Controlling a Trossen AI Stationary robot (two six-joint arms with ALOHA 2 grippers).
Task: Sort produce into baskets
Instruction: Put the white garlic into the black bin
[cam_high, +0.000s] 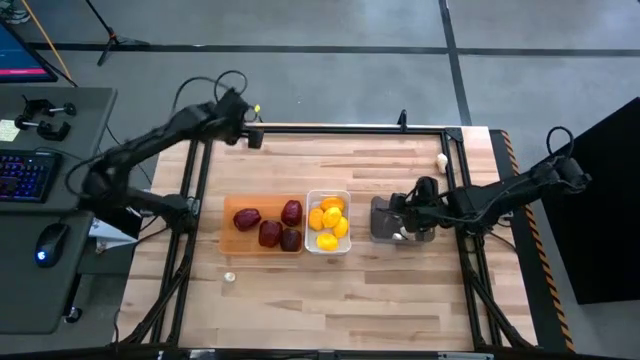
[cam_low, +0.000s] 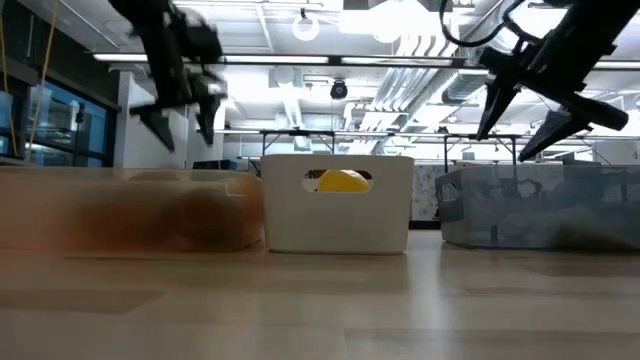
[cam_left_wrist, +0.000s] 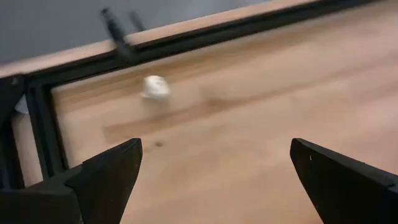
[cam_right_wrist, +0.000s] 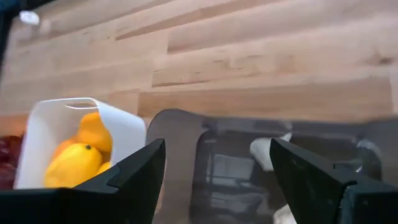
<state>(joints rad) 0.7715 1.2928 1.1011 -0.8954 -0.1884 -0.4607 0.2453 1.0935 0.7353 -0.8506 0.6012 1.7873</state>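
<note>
Several dark red pieces (cam_high: 268, 228) lie in the orange tray (cam_high: 230, 240). Yellow lemon-like pieces (cam_high: 329, 222) fill the white bin (cam_high: 327, 248), also seen in the right wrist view (cam_right_wrist: 74, 163). White garlic bulbs (cam_high: 398, 236) lie in the dark grey bin (cam_high: 380, 222); one shows in the right wrist view (cam_right_wrist: 267, 153). One bulb (cam_high: 441, 159) lies loose on the table at the far right, another at the far left, in the left wrist view (cam_left_wrist: 155, 87). Another bulb (cam_high: 229, 277) lies near the front left. My right gripper (cam_high: 408, 212) is open and empty above the grey bin. My left gripper (cam_high: 252, 136) is open and empty, raised over the far left of the table.
A black metal frame (cam_high: 350, 128) runs along the table's edges. The three containers stand in a row across the middle. Bare wood lies in front of them and between them and the far edge. A desk with a keyboard (cam_high: 25, 175) stands to the left.
</note>
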